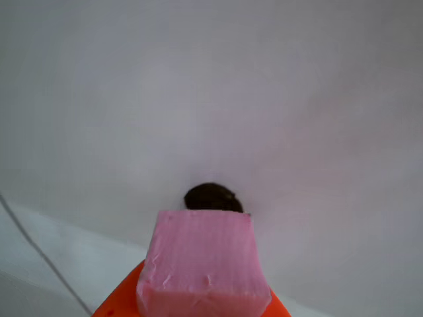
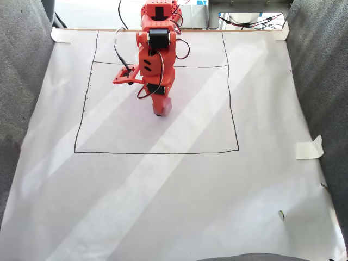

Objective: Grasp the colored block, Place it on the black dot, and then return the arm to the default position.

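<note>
Looking down in the other view, the pink block [image 1: 203,264] sits between the orange fingers [image 1: 119,300], which pinch it from both sides; the black dot [image 1: 211,197] shows just behind its far edge, partly covered. In the fixed view, the orange arm [image 2: 156,60] reaches down onto the white paper [image 2: 174,190] inside the drawn square [image 2: 234,109], the block [image 2: 165,107] at its tip.

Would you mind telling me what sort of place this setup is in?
Probably a hobby or lab robot test bench: white paper taped flat with tape, a hand-drawn square marking a work zone, and an orange arm with exposed wiring.
</note>
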### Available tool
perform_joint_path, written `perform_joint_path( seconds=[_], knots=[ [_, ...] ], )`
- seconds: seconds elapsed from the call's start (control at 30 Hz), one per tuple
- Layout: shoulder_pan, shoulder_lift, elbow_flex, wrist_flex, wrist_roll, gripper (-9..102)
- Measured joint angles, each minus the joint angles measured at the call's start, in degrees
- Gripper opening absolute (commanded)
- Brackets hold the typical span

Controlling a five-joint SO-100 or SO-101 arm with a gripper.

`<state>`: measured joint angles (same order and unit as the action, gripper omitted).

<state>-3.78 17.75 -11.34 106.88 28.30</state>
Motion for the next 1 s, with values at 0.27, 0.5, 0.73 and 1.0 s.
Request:
perform_joint_path(
  seconds=[0.27, 0.5, 0.73, 1.0],
  knots=[
    [1.9, -0.2, 0.0, 0.0, 0.0, 0],
    [2.3, -1.0, 0.6, 0.0, 0.0, 0],
    [1.8, -1.1, 2.8, 0.0, 0.0, 0],
    [1.1, -0.9, 4.2, 0.0, -0.6, 0]
  ],
)
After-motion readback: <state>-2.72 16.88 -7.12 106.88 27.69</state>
